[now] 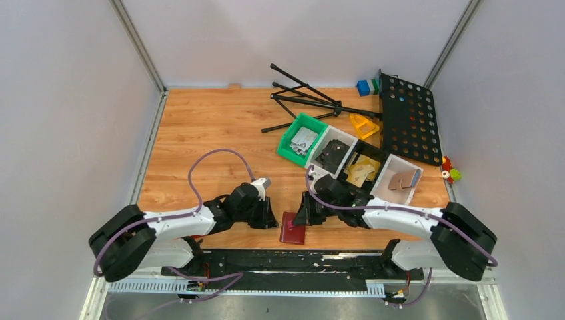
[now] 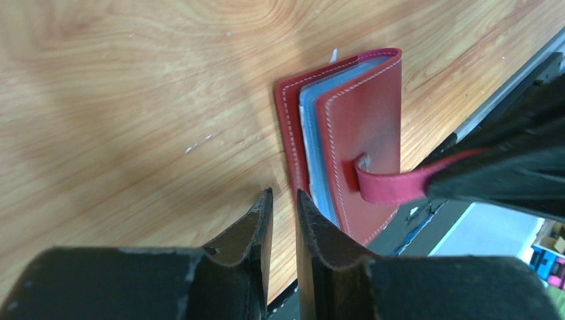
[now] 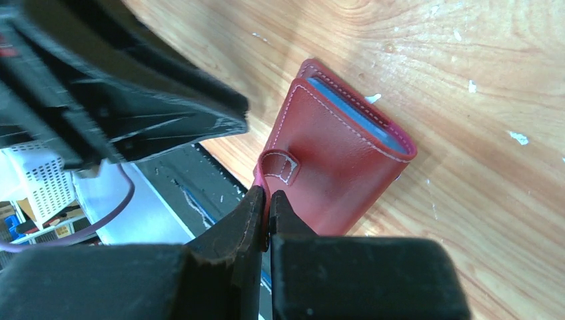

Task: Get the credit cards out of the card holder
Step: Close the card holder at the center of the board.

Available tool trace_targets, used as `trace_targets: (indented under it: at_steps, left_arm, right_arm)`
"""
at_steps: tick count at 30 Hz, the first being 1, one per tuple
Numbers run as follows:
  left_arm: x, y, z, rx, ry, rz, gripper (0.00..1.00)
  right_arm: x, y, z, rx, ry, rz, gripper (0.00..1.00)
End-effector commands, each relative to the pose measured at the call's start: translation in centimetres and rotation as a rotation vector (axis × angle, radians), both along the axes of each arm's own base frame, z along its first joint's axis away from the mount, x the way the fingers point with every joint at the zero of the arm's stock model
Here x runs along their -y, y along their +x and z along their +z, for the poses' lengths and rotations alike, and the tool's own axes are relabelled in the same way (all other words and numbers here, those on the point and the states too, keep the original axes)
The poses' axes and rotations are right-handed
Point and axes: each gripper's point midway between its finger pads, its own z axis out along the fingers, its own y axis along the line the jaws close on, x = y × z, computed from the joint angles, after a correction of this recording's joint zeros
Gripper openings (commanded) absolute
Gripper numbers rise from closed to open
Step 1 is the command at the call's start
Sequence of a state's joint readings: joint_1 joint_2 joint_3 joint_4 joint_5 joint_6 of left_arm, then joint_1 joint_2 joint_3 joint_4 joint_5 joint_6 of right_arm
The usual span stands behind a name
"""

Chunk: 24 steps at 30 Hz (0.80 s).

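Note:
The dark-red card holder (image 1: pixel 293 228) lies folded at the table's near edge, between both grippers. In the left wrist view the card holder (image 2: pixel 363 120) shows a blue-grey card stack (image 2: pixel 313 133) between its covers. My right gripper (image 3: pixel 268 193) is shut on its snap tab (image 2: pixel 390 187), pulled out sideways from the cover (image 3: pixel 333 160). My left gripper (image 2: pixel 284 192) has its jaws nearly together with only a thin gap, holding nothing, at the holder's left edge. In the top view the left gripper (image 1: pixel 270 217) and right gripper (image 1: pixel 303 217) flank the holder.
A green bin (image 1: pixel 301 139), white bins (image 1: pixel 333 150) (image 1: pixel 398 179), a black perforated panel (image 1: pixel 408 117) and a folded black stand (image 1: pixel 303 100) occupy the back right. The black front rail (image 1: pixel 286 257) runs just below the holder.

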<state>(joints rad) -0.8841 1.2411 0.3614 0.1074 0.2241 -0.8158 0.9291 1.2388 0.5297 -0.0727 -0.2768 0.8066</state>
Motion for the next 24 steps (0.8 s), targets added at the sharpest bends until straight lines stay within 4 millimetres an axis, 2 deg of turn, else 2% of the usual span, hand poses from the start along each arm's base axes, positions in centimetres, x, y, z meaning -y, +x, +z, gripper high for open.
trace_targets:
  at_steps: [1,5,7,8,9,11,12,13,15,20,24]
  left_arm:
    - [-2.4,0.5,0.7,0.064,0.075,0.062,0.25]
    - [-3.7,0.8,1.8,0.114,0.084,0.099,0.27]
    - [-3.7,0.7,2.2,0.124,0.069,0.099,0.27]
    - [-3.5,0.7,2.3,0.125,0.059,0.095,0.27]
    - [-3.4,0.6,2.4,0.126,0.048,0.088,0.27]
    - [-2.9,0.5,2.6,0.126,0.024,0.075,0.28]
    - [-2.7,0.5,2.7,0.126,0.014,0.066,0.29]
    - [-2.5,0.5,2.7,0.129,0.005,0.062,0.29]
    - [-2.2,0.5,2.8,0.132,-0.006,0.051,0.32]
    - [-2.0,0.4,3.1,0.136,-0.033,0.043,0.36]
    - [-2.1,0.1,3.3,0.137,-0.053,0.05,0.38]
  right_arm:
    - [-2.3,1.5,0.9,0.046,0.059,0.006,0.0]
    - [-2.1,2.0,-1.5,0.029,-0.002,-0.018,0.05]
    - [-2.4,1.9,-1.7,0.022,-0.003,0.005,0.11]
    - [-2.8,1.7,-1.4,0.022,0.005,0.029,0.19]
    - [-3.0,1.7,-0.9,0.024,0.014,0.045,0.32]
    - [-3.3,1.7,0.4,0.04,0.042,0.056,0.47]
    - [-3.4,1.7,1.3,0.054,0.063,0.053,0.61]
    - [-3.4,1.8,2.2,0.067,0.082,0.046,0.68]
    - [-3.0,1.9,3.5,0.092,0.101,0.027,0.77]
    - [-1.4,1.4,4.9,0.097,0.1,-0.012,0.8]
    - [-0.1,1.1,4.6,0.095,0.08,-0.052,0.8]
